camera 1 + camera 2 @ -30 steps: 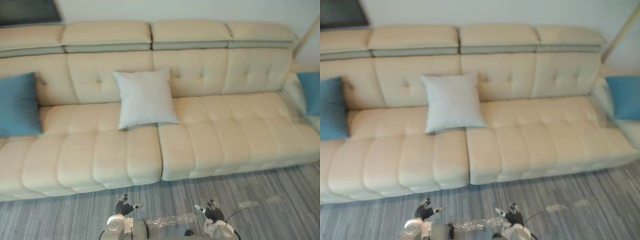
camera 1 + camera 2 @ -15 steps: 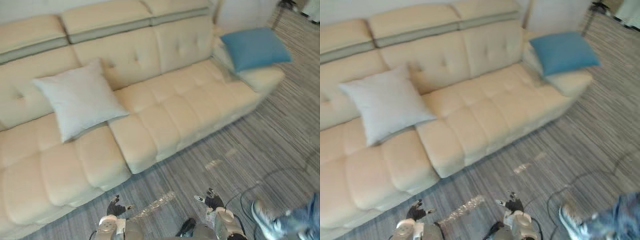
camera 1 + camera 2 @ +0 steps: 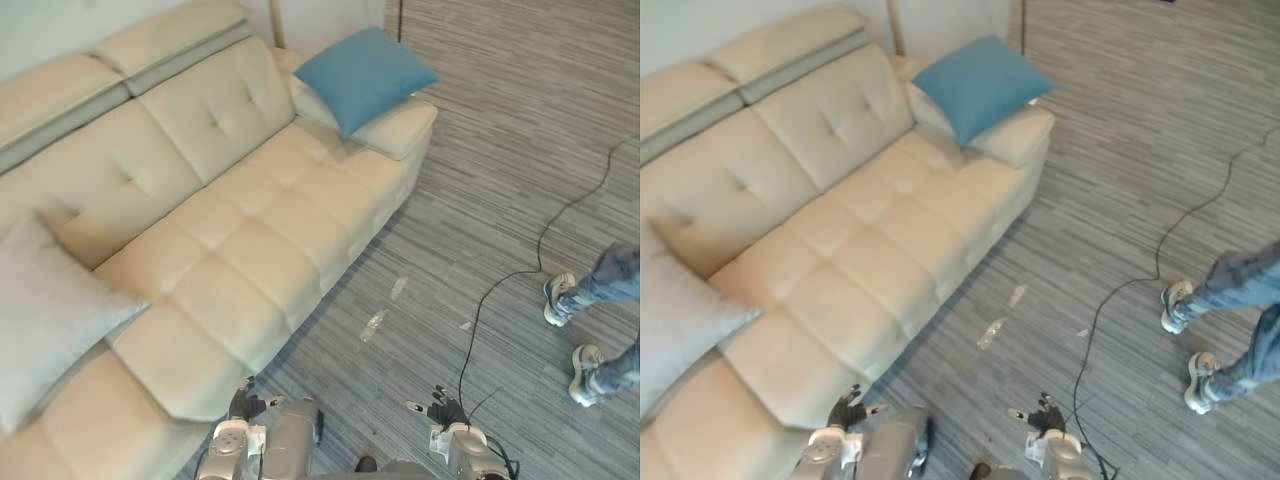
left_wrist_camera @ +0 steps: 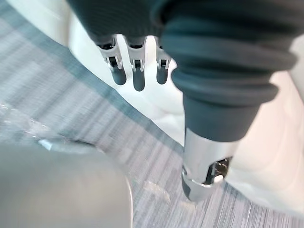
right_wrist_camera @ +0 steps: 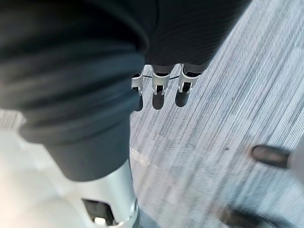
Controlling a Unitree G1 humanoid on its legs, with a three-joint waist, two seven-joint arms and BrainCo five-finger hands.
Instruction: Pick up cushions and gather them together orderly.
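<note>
A blue cushion [image 3: 365,75] is lying on the far right armrest of the cream sofa [image 3: 255,260], and a pale grey cushion [image 3: 45,320] is leaning against the backrest at the left, well apart from it. The left hand [image 3: 245,403] is hanging just beside the sofa's near front edge, and the right hand [image 3: 447,410] is hanging over the striped carpet [image 3: 480,200]. Both are keeping their fingers straight and released, grasping nothing. A person's legs [image 3: 600,320] are standing on the carpet at the right
</note>
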